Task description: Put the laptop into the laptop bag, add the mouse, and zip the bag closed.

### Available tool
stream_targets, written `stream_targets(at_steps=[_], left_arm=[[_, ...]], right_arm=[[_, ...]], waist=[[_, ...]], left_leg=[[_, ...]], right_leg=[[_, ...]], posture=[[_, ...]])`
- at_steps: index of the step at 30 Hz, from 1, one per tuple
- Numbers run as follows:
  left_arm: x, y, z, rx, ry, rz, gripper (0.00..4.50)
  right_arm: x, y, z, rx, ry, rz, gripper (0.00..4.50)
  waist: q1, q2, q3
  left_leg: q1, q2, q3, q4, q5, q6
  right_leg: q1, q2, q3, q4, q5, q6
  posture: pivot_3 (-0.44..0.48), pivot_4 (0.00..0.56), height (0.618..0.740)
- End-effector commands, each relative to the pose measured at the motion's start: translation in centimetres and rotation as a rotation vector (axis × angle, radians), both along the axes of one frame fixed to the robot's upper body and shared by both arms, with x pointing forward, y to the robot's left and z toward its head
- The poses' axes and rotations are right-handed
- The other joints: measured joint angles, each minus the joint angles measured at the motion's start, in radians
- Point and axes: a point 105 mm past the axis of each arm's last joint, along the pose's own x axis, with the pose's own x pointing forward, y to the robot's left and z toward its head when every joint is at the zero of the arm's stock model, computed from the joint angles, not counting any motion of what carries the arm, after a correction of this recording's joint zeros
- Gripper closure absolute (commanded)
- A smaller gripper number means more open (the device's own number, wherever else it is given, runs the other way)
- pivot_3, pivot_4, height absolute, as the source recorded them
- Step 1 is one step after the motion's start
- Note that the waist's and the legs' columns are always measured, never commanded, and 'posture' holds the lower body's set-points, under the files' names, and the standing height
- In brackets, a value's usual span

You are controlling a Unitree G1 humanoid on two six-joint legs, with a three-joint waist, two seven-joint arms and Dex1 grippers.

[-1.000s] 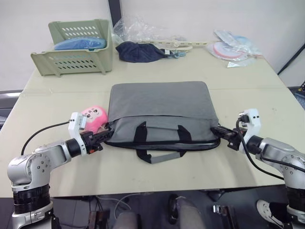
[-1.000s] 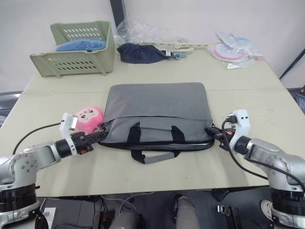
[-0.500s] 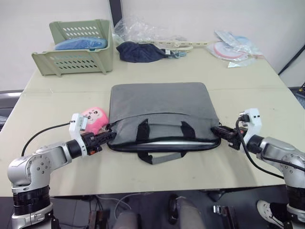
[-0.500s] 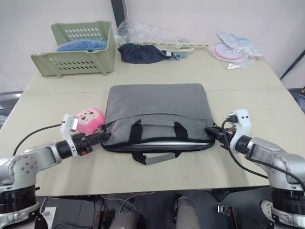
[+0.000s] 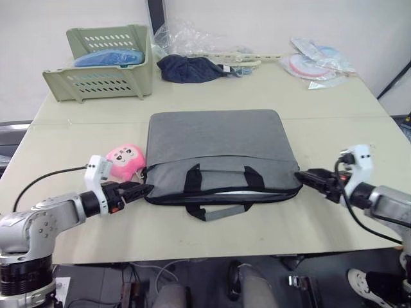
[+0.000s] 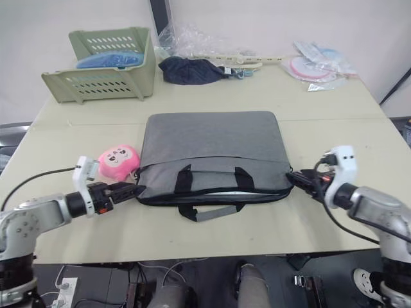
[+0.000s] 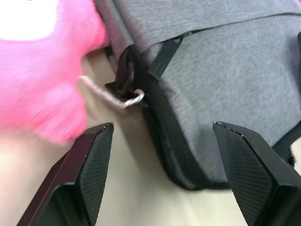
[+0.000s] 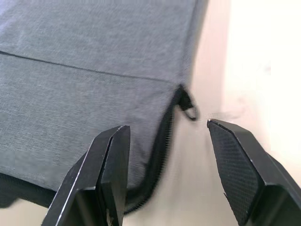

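Grey fabric laptop bag (image 5: 215, 151) lying flat mid-table, black strap handles (image 5: 221, 178) at its near edge, one handle flopping out onto the table. Opening along the near edge is gaping slightly, thin silver strip of the laptop (image 5: 234, 192) showing inside the slot between the handles. Zipper ends are sitting partway up both sides, left one (image 7: 134, 99), right one (image 8: 189, 111). Mouse not discernible

Grey laptop bag (image 5: 215, 144), black handles; pink plush toy (image 5: 126, 159)
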Motion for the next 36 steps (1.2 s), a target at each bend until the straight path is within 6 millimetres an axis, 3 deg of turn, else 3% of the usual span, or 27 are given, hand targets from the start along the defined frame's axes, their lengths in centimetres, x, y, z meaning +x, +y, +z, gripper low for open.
stream_targets(at_steps=[1, 5, 8, 13, 17, 21, 24, 32, 35, 36], left_arm=[[-0.9, 1.5, 3.4, 0.048, -0.093, -0.006, 0.87], [-1.6, 2.2, 5.4, 0.101, -0.133, -0.039, 0.87], [-4.0, 1.4, 9.3, 0.122, -0.257, -0.205, 0.87], [-5.9, 1.5, 12.1, 0.172, -0.34, -0.28, 0.87], [-6.4, 0.8, 15.6, 0.181, -0.467, -0.317, 0.87], [-6.7, -0.2, 17.3, 0.187, -0.536, -0.356, 0.87], [-6.7, -1.1, 19.7, 0.115, -0.649, -0.371, 0.87], [-6.7, -1.7, 19.5, 0.089, -0.644, -0.378, 0.87], [-6.7, -1.9, 19.1, 0.083, -0.636, -0.386, 0.81], [-6.8, -1.9, 19.1, 0.081, -0.636, -0.389, 0.81]], right_arm=[[-0.4, -1.4, 4.9, -0.076, -0.131, 0.007, 1.58], [-0.3, -0.6, 7.2, -0.102, -0.189, 0.054, 1.58], [0.0, 2.9, 9.6, -0.116, -0.273, 0.184, 1.58], [0.7, 6.9, 11.0, -0.135, -0.352, 0.282, 1.58], [1.2, 9.7, 10.9, -0.13, -0.382, 0.357, 1.58], [1.7, 11.1, 9.8, -0.154, -0.385, 0.398, 1.58], [2.3, 12.3, 8.5, -0.153, -0.388, 0.425, 1.58], [4.1, 13.7, 7.9, -0.114, -0.416, 0.445, 1.58], [5.4, 14.7, 7.5, -0.101, -0.438, 0.449, 2.28], [5.6, 15.0, 7.4, -0.098, -0.444, 0.453, 2.72]], waist=[[0.0, 0.002, 0.001], [-0.001, 0.003, 0.002], [-0.008, 0.004, 0.003], [-0.022, 0.009, 0.006], [-0.02, 0.006, 0.009], [-0.024, 0.007, 0.009], [-0.026, 0.005, 0.011], [-0.031, 0.006, 0.011], [-0.031, 0.006, 0.011], [-0.032, 0.006, 0.011]], left_leg=[[0.0, 0.0, 0.0, 0.0, 0.0, 0.0], [-0.002, 0.0, 0.0, 0.0, 0.0, 0.0], [-0.006, 0.0, 0.002, 0.0, 0.0, 0.0], [-0.011, 0.001, 0.001, 0.001, 0.001, -0.002], [-0.012, 0.0, 0.0, 0.002, 0.001, -0.002], [-0.012, 0.0, 0.0, 0.001, 0.001, -0.002], [-0.012, 0.0, 0.0, 0.001, 0.001, -0.002], [-0.011, 0.0, 0.0, 0.001, 0.001, -0.002], [-0.011, 0.0, 0.0, 0.001, 0.001, -0.002], [-0.011, 0.0, 0.0, 0.002, 0.001, -0.002]], right_leg=[[-0.001, 0.0, 0.0, 0.0, 0.0, 0.0], [-0.003, 0.0, 0.0, 0.0, 0.0, 0.0], [-0.009, 0.0, 0.001, 0.002, 0.0, 0.0], [-0.014, 0.001, 0.0, 0.003, -0.001, -0.001], [-0.014, 0.001, 0.0, 0.004, -0.001, -0.001], [-0.014, 0.001, 0.0, 0.003, -0.001, -0.001], [-0.014, 0.001, 0.0, 0.003, -0.001, -0.001], [-0.014, 0.002, 0.0, 0.004, -0.001, -0.001], [-0.014, 0.002, 0.0, 0.004, -0.001, -0.001], [-0.014, 0.002, 0.0, 0.005, -0.001, -0.001]], posture=[[0.0, 0.15, 0.74], [0.0, 0.15, 0.74], [0.0, 0.15, 0.74], [0.0, 0.15, 0.74], [0.0, 0.15, 0.74], [0.0, 0.15, 0.74], [0.0, 0.15, 0.74], [0.0, 0.15, 0.74], [0.0, 0.15, 0.74], [0.0, 0.15, 0.74]])
